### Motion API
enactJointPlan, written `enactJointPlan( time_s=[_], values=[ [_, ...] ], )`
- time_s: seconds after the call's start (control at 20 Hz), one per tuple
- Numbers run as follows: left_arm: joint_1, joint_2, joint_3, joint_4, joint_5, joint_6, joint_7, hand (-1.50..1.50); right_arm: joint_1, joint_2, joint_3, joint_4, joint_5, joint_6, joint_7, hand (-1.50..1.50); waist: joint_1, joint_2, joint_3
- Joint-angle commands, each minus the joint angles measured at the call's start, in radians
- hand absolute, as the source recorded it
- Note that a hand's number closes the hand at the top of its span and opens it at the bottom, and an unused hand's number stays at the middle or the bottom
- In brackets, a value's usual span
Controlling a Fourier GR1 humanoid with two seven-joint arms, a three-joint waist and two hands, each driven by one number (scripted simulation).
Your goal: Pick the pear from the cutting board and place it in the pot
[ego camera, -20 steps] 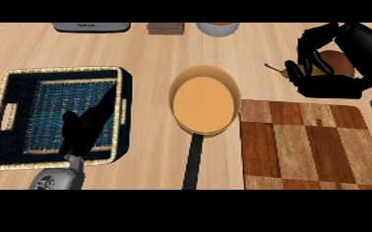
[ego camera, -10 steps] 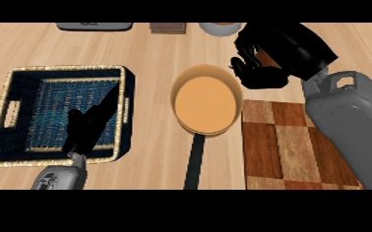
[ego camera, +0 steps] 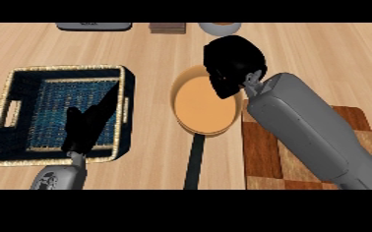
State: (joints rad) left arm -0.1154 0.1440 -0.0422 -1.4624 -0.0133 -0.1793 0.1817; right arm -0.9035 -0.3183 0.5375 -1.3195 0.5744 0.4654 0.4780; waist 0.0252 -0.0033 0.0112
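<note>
Basket left; right hand curled over pot, contents hidden.

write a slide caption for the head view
Right robot hand curled over the pot's far rim, forearm crossing the cutting board.

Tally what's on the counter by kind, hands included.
Pots: 1, the pot
Baskets: 1, the basket
Cutting boards: 1, the cutting board
Hands: 2, left hand, right hand
Unidentified back-edge items: 3
Total: 8
</note>
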Motion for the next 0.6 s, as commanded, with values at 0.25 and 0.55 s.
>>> enactJointPlan(
  time_s=[0.25, 0.55],
  values=[
    [0.047, -0.023, 0.013, 0.096, -0.005, -0.002, -0.054, 0.00, -0.053, 0.237, -0.035, 0.171, -0.016, 0.029, 0.124, -1.50, -0.013, 0.007, -0.012],
    [0.021, -0.024, 0.010, 0.013, 0.016, -0.017, 0.028, 0.00, -0.001, 0.314, -0.241, 0.097, -0.142, -0.284, -0.023, -1.50, -0.005, 0.010, -0.009]
  ],
)
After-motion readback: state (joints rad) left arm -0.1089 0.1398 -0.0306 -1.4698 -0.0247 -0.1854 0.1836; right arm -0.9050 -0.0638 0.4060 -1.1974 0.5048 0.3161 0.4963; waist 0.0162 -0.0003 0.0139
